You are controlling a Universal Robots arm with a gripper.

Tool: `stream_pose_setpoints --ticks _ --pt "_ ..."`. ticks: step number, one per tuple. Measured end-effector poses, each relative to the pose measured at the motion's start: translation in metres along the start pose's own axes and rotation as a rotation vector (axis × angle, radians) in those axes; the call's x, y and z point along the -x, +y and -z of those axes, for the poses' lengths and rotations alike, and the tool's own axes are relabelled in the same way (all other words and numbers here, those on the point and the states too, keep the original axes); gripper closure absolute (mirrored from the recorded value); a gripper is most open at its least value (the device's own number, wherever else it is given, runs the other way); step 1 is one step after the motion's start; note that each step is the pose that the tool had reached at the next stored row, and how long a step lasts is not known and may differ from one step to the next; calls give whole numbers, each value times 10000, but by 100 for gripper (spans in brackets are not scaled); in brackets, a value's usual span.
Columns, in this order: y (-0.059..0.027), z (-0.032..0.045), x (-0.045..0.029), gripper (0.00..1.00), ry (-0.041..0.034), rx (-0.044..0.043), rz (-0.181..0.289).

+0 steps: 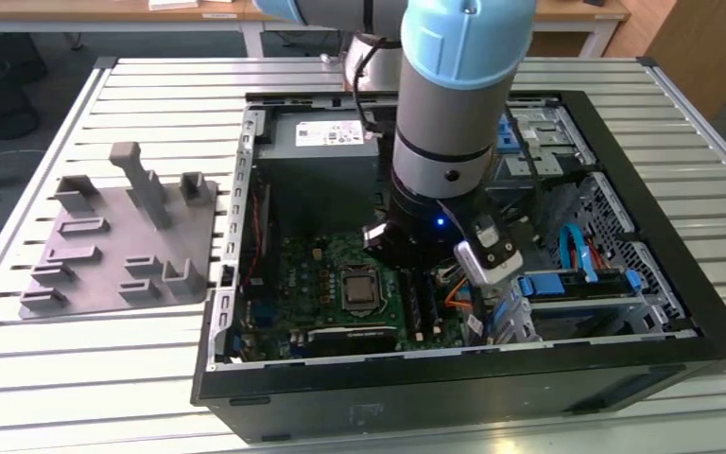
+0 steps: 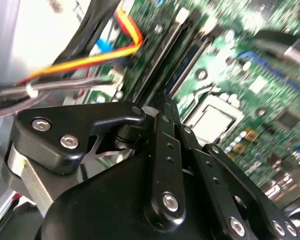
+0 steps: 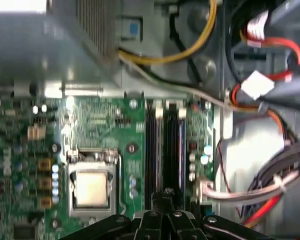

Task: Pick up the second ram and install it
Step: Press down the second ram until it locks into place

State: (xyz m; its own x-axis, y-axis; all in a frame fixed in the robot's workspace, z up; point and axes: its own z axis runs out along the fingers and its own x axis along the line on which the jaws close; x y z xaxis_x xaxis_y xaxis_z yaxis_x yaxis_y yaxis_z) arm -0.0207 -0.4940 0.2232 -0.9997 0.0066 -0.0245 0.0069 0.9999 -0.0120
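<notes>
One robot arm reaches down into the open black metal computer case (image 1: 665, 312) on the ribbed bench (image 1: 124, 85). Its black pincer (image 3: 166, 197) stands with fingers nearly together above the long memory slots (image 3: 162, 145), where a thin blue strip runs along one slot.

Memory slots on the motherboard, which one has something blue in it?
The slot farthest from the silver processor socket, nearest the cables. A blue strip runs along it; another slot has a pale strip.
</notes>
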Motion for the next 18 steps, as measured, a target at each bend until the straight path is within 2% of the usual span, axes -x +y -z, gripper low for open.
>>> stream_pose_setpoints --ticks 8,14,18 --pt "-273 -21 1 90 1 -118 3" --pt "-330 -50 1 90 8 -300 7" --pt "-344 -73 0 90 18 -380 9"
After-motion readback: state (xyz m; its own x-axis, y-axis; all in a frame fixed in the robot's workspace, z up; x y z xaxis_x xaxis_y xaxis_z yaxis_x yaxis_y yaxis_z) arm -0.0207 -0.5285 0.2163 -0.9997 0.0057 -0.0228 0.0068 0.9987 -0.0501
